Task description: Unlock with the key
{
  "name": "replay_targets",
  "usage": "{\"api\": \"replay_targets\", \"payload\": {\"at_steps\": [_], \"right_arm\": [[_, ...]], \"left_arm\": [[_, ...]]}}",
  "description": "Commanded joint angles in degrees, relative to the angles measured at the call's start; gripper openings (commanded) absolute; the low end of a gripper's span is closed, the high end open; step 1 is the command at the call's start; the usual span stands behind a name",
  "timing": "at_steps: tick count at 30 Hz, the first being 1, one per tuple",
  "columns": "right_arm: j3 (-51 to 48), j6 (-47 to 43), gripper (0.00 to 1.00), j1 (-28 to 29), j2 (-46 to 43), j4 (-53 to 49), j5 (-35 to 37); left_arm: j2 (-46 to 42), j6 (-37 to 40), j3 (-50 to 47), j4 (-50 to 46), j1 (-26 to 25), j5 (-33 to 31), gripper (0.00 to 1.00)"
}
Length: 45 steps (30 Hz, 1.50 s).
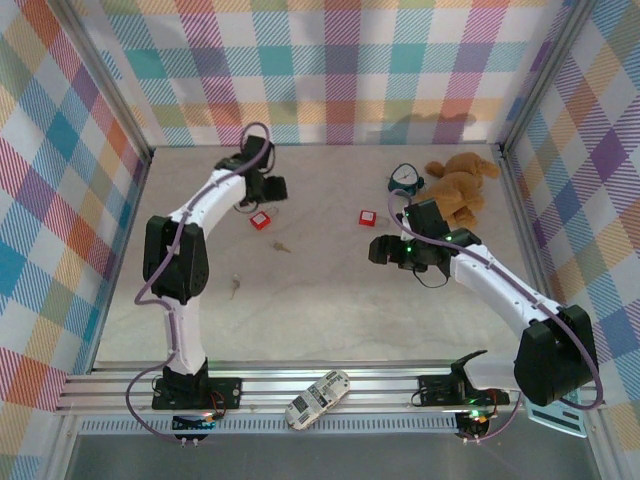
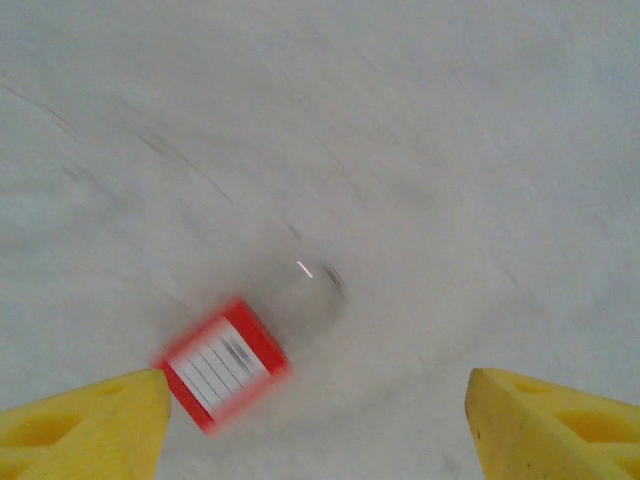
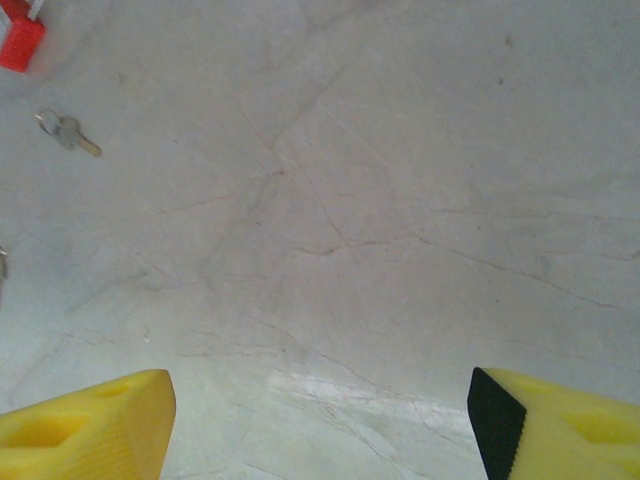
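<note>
Now, left gripper (image 2: 315,405): I am seeing its yellow, wedge-shaped fingers (image 2: 80,425) standing wide apart and holding nothing
Padlock (image 2: 222,365): I am watching a red, boxy body with a white lined label, blurred, lying flat just beside the left finger's tip; a thin, faint shackle is arching off its far end
Right gripper (image 3: 320,400): I am reading its jaws as spread wide too, gripping nothing, hanging over bare table
Key (image 3: 68,131): small, flat and silvery with a ring, lying well apart from the right fingers, near a red lock body (image 3: 20,40) at the frame's corner
Table (image 1: 330,300): I am noting a pale, marble-like surface with fine veins
</note>
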Motion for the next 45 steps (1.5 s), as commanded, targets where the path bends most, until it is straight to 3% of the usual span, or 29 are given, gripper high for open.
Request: {"api": "replay_targets", "payload": {"at_steps": [1, 14, 27, 35, 40, 45], "right_arm": [[-1.9, 0.7, 0.80, 0.2, -1.5, 1.8, -0.2], [-6.3, 0.0, 0.83, 0.2, -0.9, 6.1, -3.9], [-6.3, -0.6, 0.84, 0.2, 1.8, 7.5, -6.0], [-6.1, 0.0, 0.84, 0.2, 2.0, 7.4, -6.5], [-6.1, 0.4, 0.84, 0.2, 1.9, 7.3, -7.1], [-6.3, 1.0, 0.83, 0.2, 1.4, 7.0, -7.5]], "left_arm": [[7.1, 5.0, 7.1, -12.2, 0.2, 0.2, 0.79], [13.6, 9.7, 10.0, -13.4, 0.5, 3.7, 0.81], [14.8, 11.1, 10.6, -14.2, 0.5, -3.0, 0.76], [12.6, 8.9, 8.8, -13.4, 0.0, 1.6, 0.74], [11.1, 6.2, 7.4, -14.5, -1.7, -2.5, 0.69], [3.1, 4.4, -3.6, -9.0, -5.7, -3.6, 0.57]]}}
